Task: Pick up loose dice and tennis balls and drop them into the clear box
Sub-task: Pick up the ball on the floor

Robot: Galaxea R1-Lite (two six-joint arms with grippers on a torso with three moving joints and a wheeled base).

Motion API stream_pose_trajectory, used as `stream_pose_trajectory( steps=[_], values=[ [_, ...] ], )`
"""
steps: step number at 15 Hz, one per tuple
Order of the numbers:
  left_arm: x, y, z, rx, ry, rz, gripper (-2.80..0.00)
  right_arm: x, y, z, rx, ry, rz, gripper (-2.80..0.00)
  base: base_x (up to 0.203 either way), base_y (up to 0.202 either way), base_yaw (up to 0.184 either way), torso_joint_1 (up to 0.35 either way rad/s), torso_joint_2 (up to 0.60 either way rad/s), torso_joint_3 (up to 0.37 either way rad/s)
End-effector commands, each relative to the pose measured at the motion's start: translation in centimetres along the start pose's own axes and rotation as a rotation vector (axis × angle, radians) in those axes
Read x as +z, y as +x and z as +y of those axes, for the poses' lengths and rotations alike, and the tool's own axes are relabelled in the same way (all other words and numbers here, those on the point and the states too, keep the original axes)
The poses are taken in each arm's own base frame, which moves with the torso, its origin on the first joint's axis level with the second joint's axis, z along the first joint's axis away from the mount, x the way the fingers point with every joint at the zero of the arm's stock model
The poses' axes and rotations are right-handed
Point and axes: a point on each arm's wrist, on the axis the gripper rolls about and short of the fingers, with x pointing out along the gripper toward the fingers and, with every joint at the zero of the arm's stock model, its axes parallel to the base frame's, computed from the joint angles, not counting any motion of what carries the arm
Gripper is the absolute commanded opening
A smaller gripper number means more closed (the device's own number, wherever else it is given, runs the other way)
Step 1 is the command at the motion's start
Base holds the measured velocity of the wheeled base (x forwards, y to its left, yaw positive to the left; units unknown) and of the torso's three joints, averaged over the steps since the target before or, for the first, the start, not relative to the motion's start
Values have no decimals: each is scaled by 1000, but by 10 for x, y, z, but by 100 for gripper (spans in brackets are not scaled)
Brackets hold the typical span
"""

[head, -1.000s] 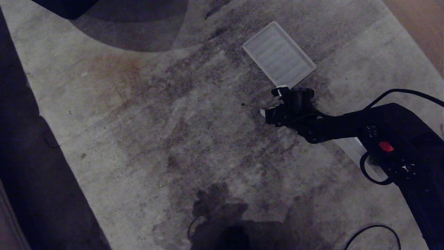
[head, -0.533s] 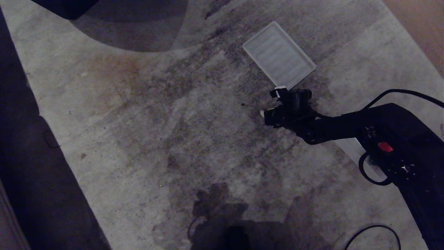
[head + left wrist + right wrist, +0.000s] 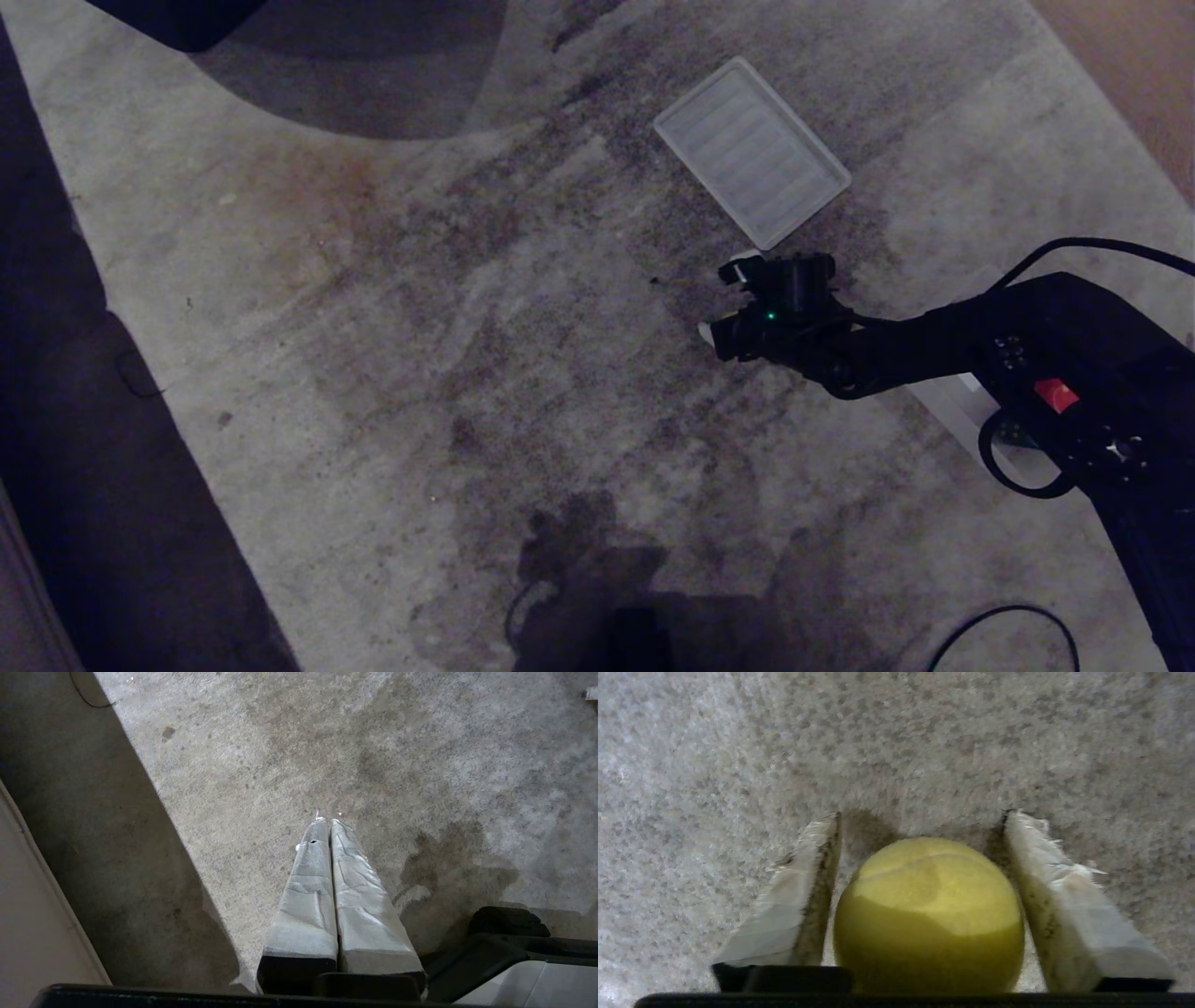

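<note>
Straddling a tennis ball (image 3: pixel 928 914), the right gripper (image 3: pixel 920 816) hung low over the carpet (image 3: pixel 373 373), near the ribbed clear lid (image 3: pixel 752 149) at the carpet's far side. Its jaws stood wide, one pad on each side of the ball, small gaps showing; nothing was clamped. Ball sat on the carpet between the fingers (image 3: pixel 1064 905). Clear box (image 3: pixel 952 397): only a pale edge showed under the right arm. Left gripper (image 3: pixel 327 823) parked, pads pressed together, empty. Risk, as judged: an off-centre close could squirt the round ball out along the pile; a pad tip snagging the carpet could spoil the grip.
</note>
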Motion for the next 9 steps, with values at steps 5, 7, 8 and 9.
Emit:
stream_pose_trajectory(
  steps=[5,7,8,9],
  values=[
    [0,0,0,1,0,3,-280,-2,-1,3,6,-5,20,0,0,0,0,0,0,0],
    [0,0,0,1,0,3,-280,-6,-2,4,11,-9,55,0,0,0,0,0,0,0],
    [0,0,0,1,0,3,-280,-6,0,4,8,-9,53,0,0,0,0,0,0,0],
    [0,0,0,1,0,3,-280,-9,1,3,5,-7,60,0,0,0,0,0,0,0]
  ],
)
